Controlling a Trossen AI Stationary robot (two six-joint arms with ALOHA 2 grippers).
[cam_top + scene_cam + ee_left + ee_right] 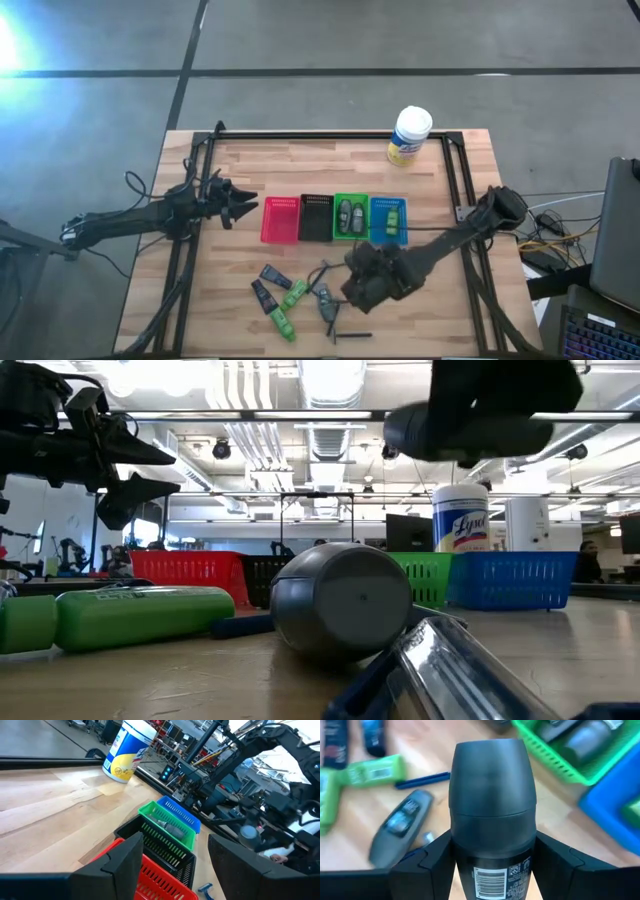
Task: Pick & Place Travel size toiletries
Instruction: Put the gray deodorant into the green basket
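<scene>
My right gripper (492, 854) is shut on a dark grey oval bottle (492, 785) and hangs above the near middle of the table (362, 282). Below it lie loose toiletries: two black tubes (268, 283), two green tubes (290, 305), a grey bottle (327, 300) on its side and thin black sticks (352, 335). In the low view the lying grey bottle (340, 600) and a green tube (140, 615) rest flat on the wood. My left gripper (240, 205) is open, hovering left of the red bin (281, 218). My right gripper pinches the grey bottle's lower body (465, 862), near its barcode label, between the two fingers, one on each narrow side. The rounded cap end (492, 765) points away from the wrist. The bottle is lifted clear of the table.
Red, black (315, 217), green (351, 216) and blue (389, 218) bins stand in a row mid-table; the green holds grey bottles, the blue one green tube. A white-and-yellow canister (409, 135) stands at the far edge. Bare wood lies far left and near right.
</scene>
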